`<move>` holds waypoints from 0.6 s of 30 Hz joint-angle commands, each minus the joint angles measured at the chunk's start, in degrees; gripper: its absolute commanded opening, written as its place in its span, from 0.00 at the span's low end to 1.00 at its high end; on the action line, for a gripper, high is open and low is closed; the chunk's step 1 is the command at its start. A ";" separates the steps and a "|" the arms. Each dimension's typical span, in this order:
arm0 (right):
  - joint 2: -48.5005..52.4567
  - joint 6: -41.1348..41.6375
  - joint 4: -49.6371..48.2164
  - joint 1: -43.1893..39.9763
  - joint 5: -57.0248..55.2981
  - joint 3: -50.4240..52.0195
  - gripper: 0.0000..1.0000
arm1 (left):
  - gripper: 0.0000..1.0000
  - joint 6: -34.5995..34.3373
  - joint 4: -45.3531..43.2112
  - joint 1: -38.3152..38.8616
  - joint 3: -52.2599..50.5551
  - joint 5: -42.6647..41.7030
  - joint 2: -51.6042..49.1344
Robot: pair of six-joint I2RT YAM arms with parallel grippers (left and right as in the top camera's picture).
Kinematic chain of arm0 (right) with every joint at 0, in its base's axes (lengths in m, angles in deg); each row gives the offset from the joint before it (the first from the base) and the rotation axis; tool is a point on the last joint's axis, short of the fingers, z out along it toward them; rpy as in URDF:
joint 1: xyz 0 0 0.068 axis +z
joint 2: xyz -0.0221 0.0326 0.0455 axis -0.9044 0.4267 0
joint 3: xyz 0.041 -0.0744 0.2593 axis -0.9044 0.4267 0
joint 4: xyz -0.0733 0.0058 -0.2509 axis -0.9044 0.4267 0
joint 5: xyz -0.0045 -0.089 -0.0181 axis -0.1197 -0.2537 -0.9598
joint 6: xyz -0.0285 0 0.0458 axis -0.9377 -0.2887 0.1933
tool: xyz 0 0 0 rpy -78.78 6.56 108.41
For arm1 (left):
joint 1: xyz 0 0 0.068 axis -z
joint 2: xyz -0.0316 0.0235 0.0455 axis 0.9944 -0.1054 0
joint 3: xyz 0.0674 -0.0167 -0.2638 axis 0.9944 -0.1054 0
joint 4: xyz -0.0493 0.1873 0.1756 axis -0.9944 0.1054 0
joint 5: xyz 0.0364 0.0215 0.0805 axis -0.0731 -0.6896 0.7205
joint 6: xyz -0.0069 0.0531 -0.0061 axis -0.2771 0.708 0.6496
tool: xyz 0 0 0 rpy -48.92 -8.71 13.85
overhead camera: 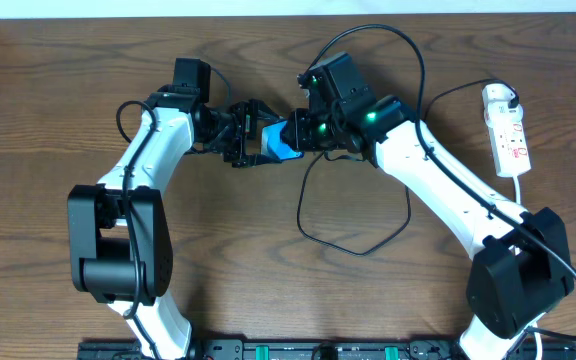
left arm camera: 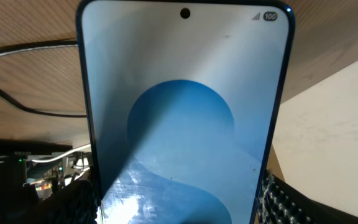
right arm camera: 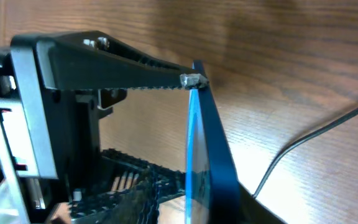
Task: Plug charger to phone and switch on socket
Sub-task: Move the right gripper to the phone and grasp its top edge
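Both arms are over the wooden table [overhead camera: 58,300]. The socket [overhead camera: 508,130] lies well out past the outer side of my right gripper [overhead camera: 310,130], with nothing of mine near its switches. The phone [left arm camera: 179,124] is held up in my left gripper [overhead camera: 253,135], clamped across its width with fingers [left arm camera: 278,199] on its two long edges. Its screen faces my left wrist and its free end sits at the right gripper. The charger [overhead camera: 353,250] loops on the table on the base side of the right gripper and runs under it. I cannot tell whether the right jaws are closed, or on what; the plug tip is not visible. Judged step: passing the phone from left gripper to right. The next move calls for making sure the right gripper is closed on the phone while the left holds firm. The socket switch comes after.
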 commanded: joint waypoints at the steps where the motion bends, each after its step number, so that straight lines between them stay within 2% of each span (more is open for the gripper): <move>1: 0.63 -0.33 0.00 0.72 -2.08 -0.87 0.17 | 0.74 -0.72 -0.04 -0.20 1.25 -1.62 1.90; 9: 0.63 -0.28 -0.02 0.76 -2.03 -0.87 0.01 | 0.74 -0.72 -0.02 -0.20 1.25 -1.79 1.90; 18: 0.46 -0.24 -0.46 0.00 -1.99 -0.90 0.01 | 0.74 -0.72 -0.04 -0.20 1.25 -1.75 1.90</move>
